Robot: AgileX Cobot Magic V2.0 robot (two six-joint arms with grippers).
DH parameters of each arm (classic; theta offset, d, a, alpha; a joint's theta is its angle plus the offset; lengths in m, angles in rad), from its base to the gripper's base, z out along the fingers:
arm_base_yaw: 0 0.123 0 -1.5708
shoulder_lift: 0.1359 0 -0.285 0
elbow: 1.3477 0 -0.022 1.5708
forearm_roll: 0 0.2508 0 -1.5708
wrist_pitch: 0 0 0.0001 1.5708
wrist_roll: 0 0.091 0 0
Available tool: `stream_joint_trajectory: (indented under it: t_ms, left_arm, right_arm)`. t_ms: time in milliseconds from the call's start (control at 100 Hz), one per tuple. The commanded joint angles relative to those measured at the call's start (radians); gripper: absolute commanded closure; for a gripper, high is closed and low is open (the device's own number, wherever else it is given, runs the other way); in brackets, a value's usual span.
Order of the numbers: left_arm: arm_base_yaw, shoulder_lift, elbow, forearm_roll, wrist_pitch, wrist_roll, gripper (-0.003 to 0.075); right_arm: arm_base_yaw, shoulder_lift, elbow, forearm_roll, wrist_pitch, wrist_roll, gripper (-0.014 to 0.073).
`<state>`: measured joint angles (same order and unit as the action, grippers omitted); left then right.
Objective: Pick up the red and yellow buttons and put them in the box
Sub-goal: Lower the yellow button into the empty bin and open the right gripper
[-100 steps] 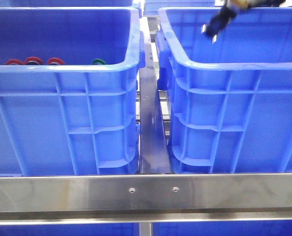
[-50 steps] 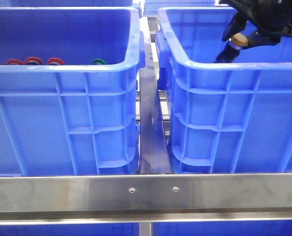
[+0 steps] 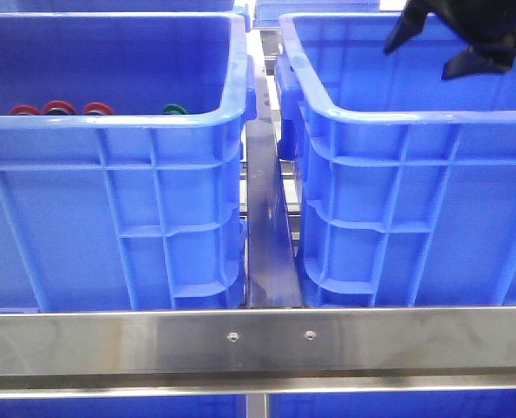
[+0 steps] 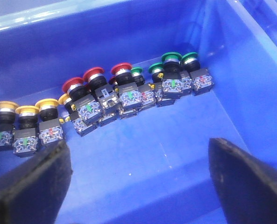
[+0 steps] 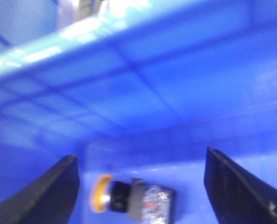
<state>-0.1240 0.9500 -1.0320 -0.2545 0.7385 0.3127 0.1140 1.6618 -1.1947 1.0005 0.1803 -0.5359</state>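
Two large blue ribbed plastic crates fill the front view, the left-hand crate [image 3: 110, 174] at nine o'clock and the right-hand crate [image 3: 414, 174] at three o'clock, parted by a narrow steel rail [image 3: 266, 235]. A brushed steel crossbar [image 3: 258, 341] spans six o'clock. The black right gripper [image 3: 453, 43] hangs at one o'clock over the right-hand crate, its fingers spread and empty; its wrist camera shows one yellow-capped push button [image 5: 129, 198] lying on its side on that crate's floor between the fingers. The left gripper [image 4: 138, 186] is likewise spread wide with nothing held, above the left-hand crate's floor. There a row of buttons lies against the wall: yellow mushroom-capped buttons [image 4: 24, 126], red-capped buttons [image 4: 98, 91] and green-capped buttons [image 4: 173, 74].
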Motion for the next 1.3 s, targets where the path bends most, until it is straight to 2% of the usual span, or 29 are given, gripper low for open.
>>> stream_joint_trajectory:
  t_ms: [0, 250, 910, 1120, 1290]
  left_arm:
    - [0.003, -0.011, -0.025, -0.009, -0.071, -0.01, 0.0151]
    - [0.003, -0.011, -0.025, -0.009, -0.074, -0.01, 0.0151]
    - [0.003, -0.011, -0.025, -0.009, -0.077, -0.01, 0.0151]
    - [0.003, -0.011, -0.025, -0.009, -0.077, -0.014, 0.0151]
    - [0.003, -0.011, -0.025, -0.009, -0.077, -0.014, 0.0151]
  right_arm:
    - [-0.01, -0.102, -0.035, 0.003, 0.013, -0.012, 0.0018]
    - [-0.01, -0.299, 0.013, -0.124, 0.07, -0.012, 0.0023]
    - [-0.01, -0.967, 0.423, -0.389, 0.13, -0.012, 0.0023]
    - [-0.028, -1.073, 0.509, -0.421, 0.133, -0.011, 0.0023]
    - [-0.123, -1.08, 0.549, -0.427, 0.154, -0.001, 0.0023]
